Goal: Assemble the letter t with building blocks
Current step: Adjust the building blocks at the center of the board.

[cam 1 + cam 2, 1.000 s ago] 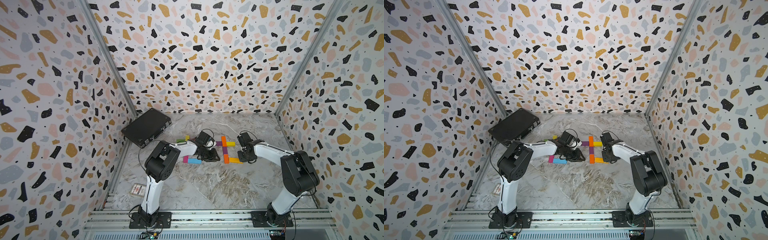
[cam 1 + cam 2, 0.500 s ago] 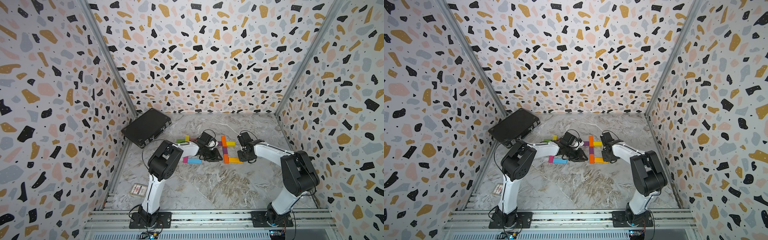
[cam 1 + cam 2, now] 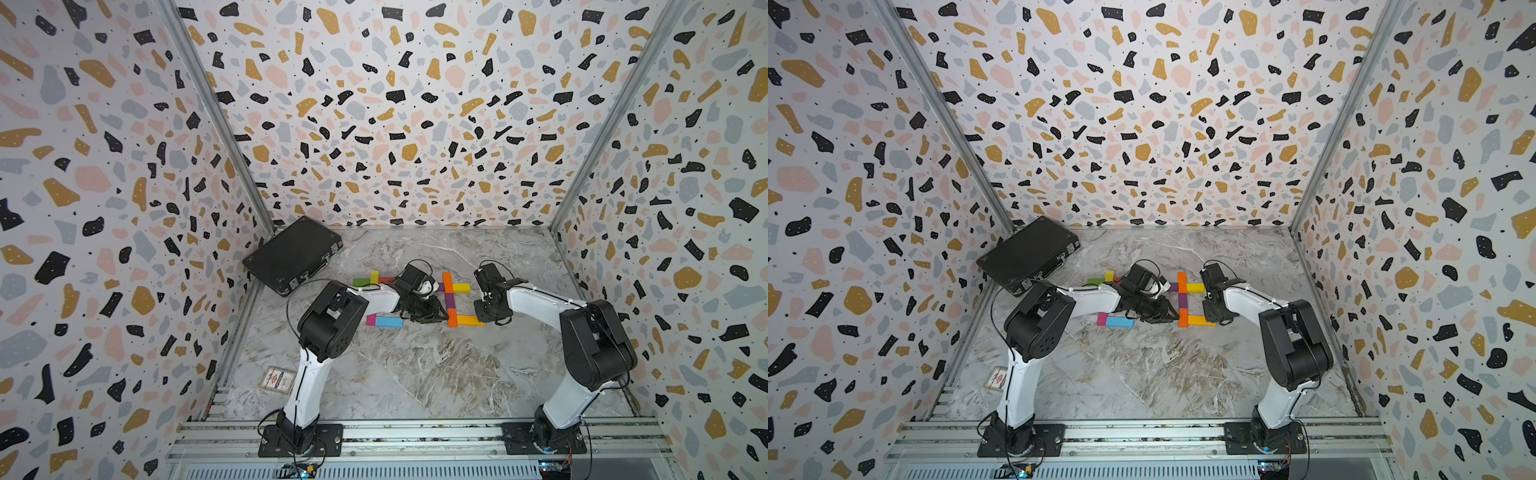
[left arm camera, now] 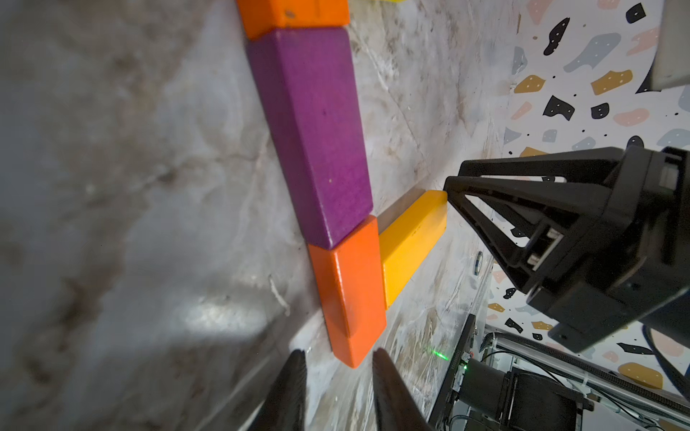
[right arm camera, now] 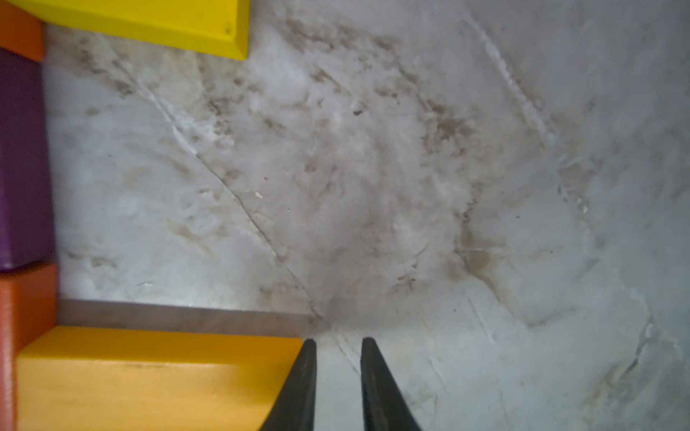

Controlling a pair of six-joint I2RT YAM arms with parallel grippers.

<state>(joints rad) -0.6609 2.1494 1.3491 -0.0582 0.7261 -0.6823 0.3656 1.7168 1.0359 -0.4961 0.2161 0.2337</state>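
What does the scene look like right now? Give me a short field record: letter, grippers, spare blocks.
stem: far orange block, purple block, near orange block, end to end
branches: yellow block beside far orange block; amber block beside near orange block, both on right arm's side
left gripper: jaws slightly apart, empty, at near orange block's free end
right gripper: jaws slightly apart, empty, tips at amber block's outer end
spares: green block, second yellow block near black case; pink block touching blue block
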